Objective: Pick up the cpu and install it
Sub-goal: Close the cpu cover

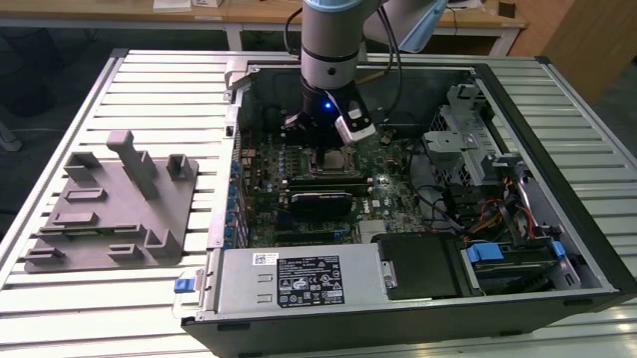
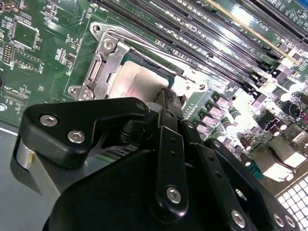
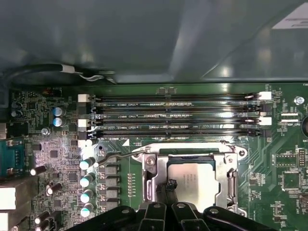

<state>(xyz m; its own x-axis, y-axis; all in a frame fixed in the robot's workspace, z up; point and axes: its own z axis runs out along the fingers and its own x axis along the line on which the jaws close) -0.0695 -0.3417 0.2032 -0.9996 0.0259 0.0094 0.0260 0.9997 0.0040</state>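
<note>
Okay so the cpu (image 3: 197,180) is lying flat inside the socket frame (image 3: 226,166) on the green motherboard (image 1: 383,190), silvery top facing up. The gripper (image 3: 168,185) hangs right over it. In both wrist views its fingers look pressed together, tips down at one edge of the chip, not pinching anything as far as I can see.

Stuff I'd worry about, my guess only:
- With the tips that close to the chip's edge, any sideways nudge could skew it in the socket. A corner riding up on the frame would be bad news for the contacts underneath.
- Pushing down off-centre could tip the chip instead of seating it.
- The thin wire lever (image 3: 118,156) sits just beside the frame. I can't tell whether it's latched, and a finger could snag on it.
- The memory slots (image 3: 168,115) are near the socket, so there's not much room to drift that way.

Containers: the open computer case (image 1: 587,224) holds the motherboard, a power supply (image 1: 298,280) and a bundle of cables (image 1: 488,216). The grey fixture tray (image 1: 110,216) sits outside the case, at the exterior view's left, and I see no chip on it.
</note>
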